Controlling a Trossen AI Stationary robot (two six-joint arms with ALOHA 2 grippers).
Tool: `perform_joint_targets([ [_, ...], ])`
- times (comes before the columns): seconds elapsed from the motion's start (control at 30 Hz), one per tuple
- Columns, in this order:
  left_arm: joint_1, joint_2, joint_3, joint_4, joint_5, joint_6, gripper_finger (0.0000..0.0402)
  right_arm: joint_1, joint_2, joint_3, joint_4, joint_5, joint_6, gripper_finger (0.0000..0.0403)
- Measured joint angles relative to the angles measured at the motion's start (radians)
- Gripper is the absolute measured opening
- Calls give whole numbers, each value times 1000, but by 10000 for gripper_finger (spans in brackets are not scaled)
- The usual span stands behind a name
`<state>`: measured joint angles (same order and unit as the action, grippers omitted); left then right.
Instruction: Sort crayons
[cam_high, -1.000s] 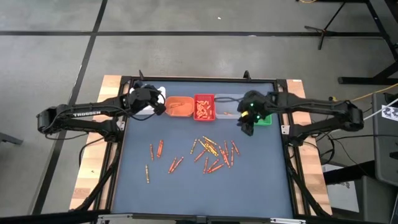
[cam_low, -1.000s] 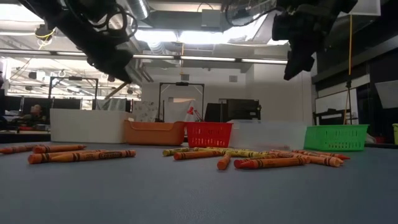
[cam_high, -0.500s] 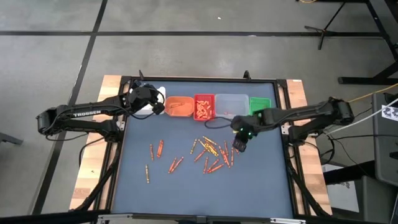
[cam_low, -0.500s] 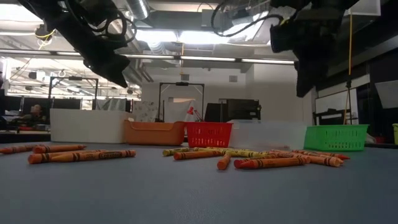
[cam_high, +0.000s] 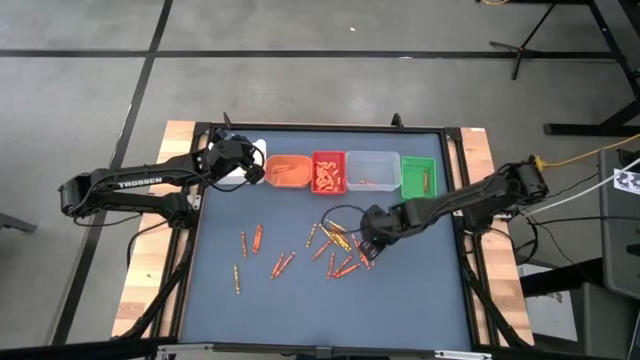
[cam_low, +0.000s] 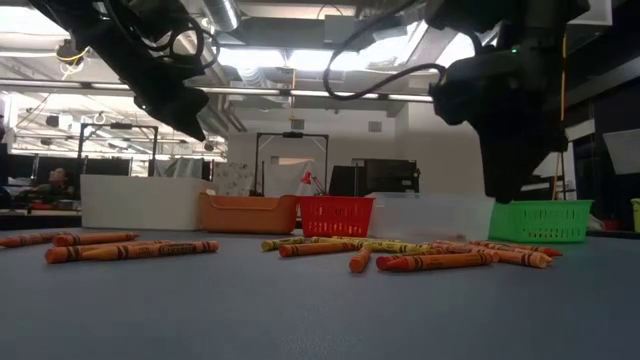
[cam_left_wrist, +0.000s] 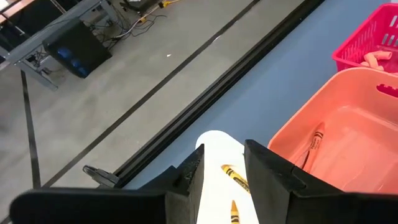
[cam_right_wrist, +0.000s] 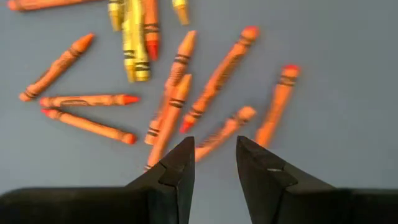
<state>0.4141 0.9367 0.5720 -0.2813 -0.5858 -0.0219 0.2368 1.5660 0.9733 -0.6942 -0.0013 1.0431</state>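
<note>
Two dark arms are reaching over the blue-grey table (cam_high: 300, 310), one from each side. Five small bins are standing in a row along the far edge: a white bin (cam_left_wrist: 214, 180), an orange bin (cam_high: 288, 172), a red bin (cam_high: 328, 172), a clear bin (cam_high: 372, 168) and a green bin (cam_high: 420, 174). The left gripper (cam_left_wrist: 221, 168) is hovering above the white bin, its fingers standing narrowly apart and gripping nothing; two yellow crayons (cam_left_wrist: 233, 176) are lying in that bin beneath it, and one crayon is resting in the orange bin. The right gripper (cam_right_wrist: 213, 163) is hanging just above the loose crayons (cam_right_wrist: 171, 109) scattered at the table's middle, fingers narrowly parted and empty, pointing down at a cluster of orange-red sticks with a few yellowish ones. More loose crayons (cam_high: 250, 240) are lying well apart toward the left side. The red bin is holding a heap of short, pale-orange pieces.
</note>
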Motion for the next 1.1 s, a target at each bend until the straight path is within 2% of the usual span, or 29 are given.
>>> perform_joint_targets([
  [0.2,0,0,0,0,2,-1,99,50,67,0,93,0,24,115],
  [0.4,0,0,0,0,24,-1,99,67,114,0,97,9,121,115],
  [1.1,0,0,0,1,26,-2,99,66,117,0,91,7,142,115],
])
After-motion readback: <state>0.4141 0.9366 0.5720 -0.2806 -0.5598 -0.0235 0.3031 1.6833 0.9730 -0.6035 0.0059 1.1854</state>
